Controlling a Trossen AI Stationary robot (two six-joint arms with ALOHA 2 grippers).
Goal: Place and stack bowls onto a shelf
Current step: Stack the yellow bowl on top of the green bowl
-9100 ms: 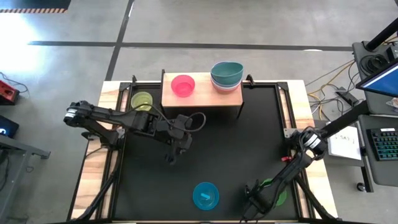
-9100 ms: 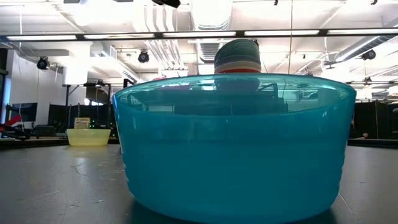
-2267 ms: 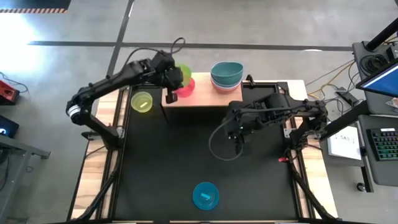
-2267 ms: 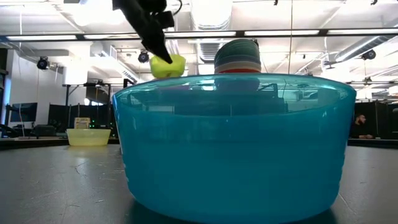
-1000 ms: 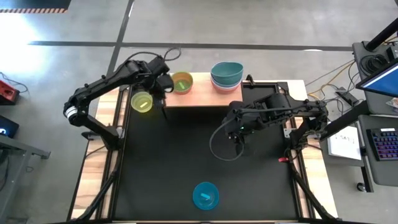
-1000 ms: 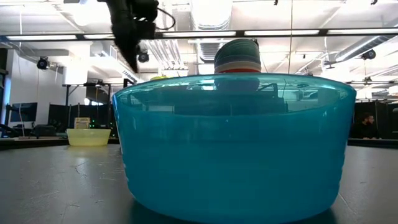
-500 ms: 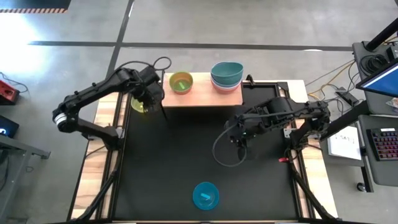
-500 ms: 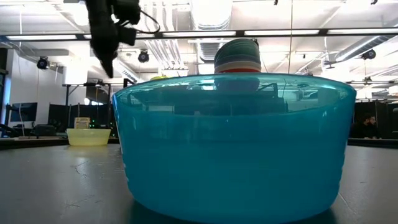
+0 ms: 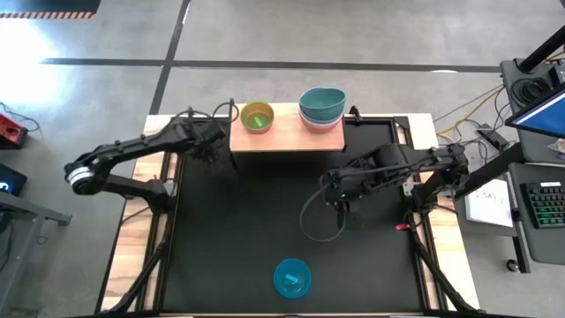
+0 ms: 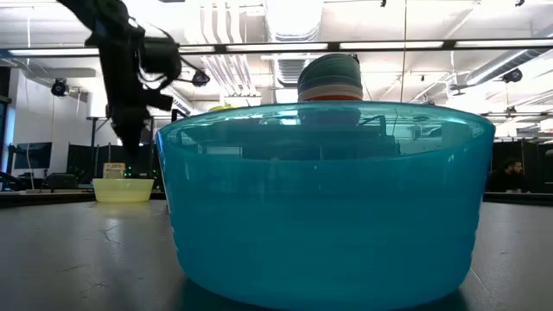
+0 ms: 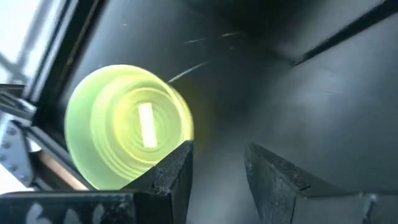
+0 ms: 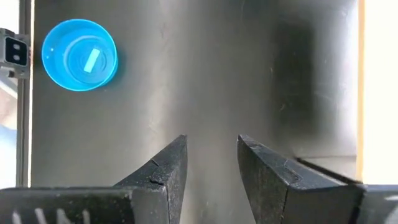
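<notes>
Left gripper (image 11: 217, 149), jaws apart and empty: hung just above the yellow-green bowl (image 11: 124, 124), which sat on the black table (image 9: 265, 230) slightly to one side of the fingers. Had swung there from the shelf (image 9: 287, 141), now close beside it.

Right gripper (image 12: 211, 140), jaws likewise parted with nothing between: waited high over bare table in front of the shelf, well apart from the blue bowl (image 12: 79, 55) ahead of it.

Shelf load, largest first:
- Carried a tall stack with the teal bowl (image 9: 321, 104) on top, at the end far from the left gripper.
- Carried the green bowl (image 9: 257, 117) at the near end, freshly let go; held aloft in those jaws moments earlier, now seated where the magenta one had stood alone, so judged nested over it.

Meaning for the task: one more bowl shelved, two left on the table. Seemed lined up for the yellow-green one next; blue probably last.

Writing: none legible. Noticed only a pale strip in the bottom of the bowls, without readable letters.
</notes>
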